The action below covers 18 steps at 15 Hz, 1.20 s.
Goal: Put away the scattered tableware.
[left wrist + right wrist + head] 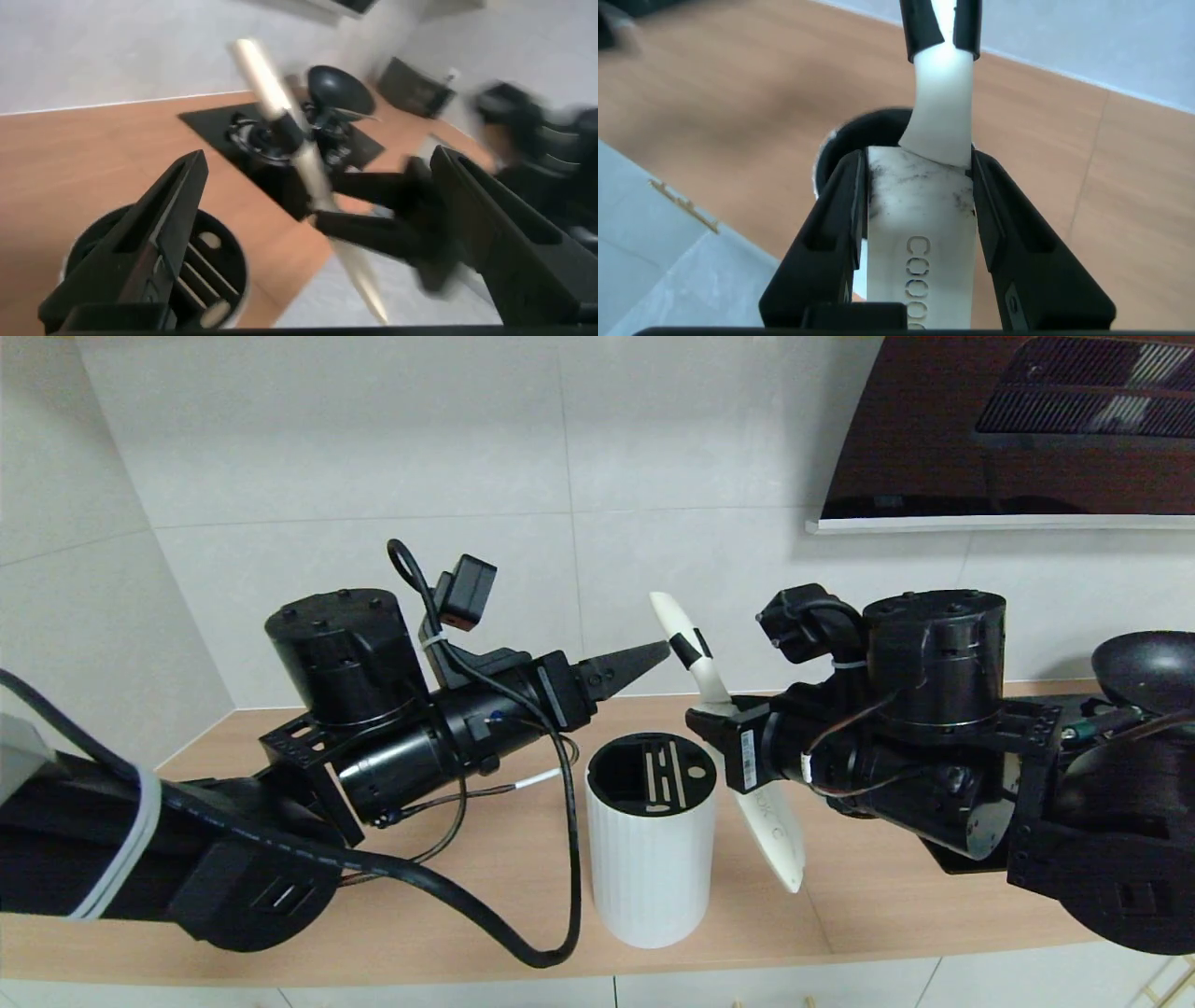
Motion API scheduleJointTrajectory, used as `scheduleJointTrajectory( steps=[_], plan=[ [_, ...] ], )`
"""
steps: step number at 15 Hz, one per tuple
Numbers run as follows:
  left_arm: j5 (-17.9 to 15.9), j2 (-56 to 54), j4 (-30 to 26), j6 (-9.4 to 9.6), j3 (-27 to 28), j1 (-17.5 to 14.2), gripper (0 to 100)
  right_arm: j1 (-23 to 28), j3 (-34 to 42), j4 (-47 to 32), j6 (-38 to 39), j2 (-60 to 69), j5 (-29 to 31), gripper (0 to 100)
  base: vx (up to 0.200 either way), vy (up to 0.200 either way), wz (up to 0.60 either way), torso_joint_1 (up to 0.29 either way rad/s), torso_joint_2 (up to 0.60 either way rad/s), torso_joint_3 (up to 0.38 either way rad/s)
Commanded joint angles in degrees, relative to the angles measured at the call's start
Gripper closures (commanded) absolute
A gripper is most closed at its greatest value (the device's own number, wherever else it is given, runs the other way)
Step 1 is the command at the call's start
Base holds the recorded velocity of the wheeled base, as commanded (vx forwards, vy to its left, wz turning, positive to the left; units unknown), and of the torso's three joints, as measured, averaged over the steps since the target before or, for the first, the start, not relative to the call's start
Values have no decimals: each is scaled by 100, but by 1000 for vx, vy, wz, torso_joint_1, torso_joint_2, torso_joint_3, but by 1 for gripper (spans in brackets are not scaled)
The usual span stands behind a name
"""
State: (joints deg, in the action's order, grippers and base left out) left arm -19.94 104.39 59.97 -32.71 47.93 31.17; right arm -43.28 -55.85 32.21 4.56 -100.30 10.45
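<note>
Right tool (920,243) clamped on a white knife (773,826), held tilted above the wooden table (868,915), just right of a white slotted holder (651,859), left tool (639,663) spread wide near the knife's handle

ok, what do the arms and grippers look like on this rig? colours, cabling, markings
Left arm and right arm: matte black, fat cylindrical joint housings, perforated brackets. A thick black cable loops loose off the left, with thinner wires and white zip ties. Left gripper and right gripper have black wedge-shaped fingers; the right carries a white printed label. Small black boxy camera above each wrist.
</note>
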Motion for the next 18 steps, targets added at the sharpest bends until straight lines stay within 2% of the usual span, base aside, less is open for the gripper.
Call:
scheduleJointTrajectory(
  steps=[1, 2, 4, 18],
  plan=[
    [17, 222, 6, -78, 85, 100, 0, -67, 91, 40, -8, -33, 1, 100, 0, 0, 0, 0, 0, 0],
    [17, 249, 15, -254, 111, 196, 0, -120, 109, 49, -8, -51, 1, 100, 0, 0, 0, 0, 0, 0],
    [17, 363, 50, -350, 199, 240, 0, -190, 127, 49, -8, -68, 1, 100, 0, 0, 0, 0, 0, 0],
    [26, 583, 252, -359, 208, 363, 0, -506, 302, 58, -8, -42, -25, 100, 0, 0, 0, 0, 0, 0]
  ],
)
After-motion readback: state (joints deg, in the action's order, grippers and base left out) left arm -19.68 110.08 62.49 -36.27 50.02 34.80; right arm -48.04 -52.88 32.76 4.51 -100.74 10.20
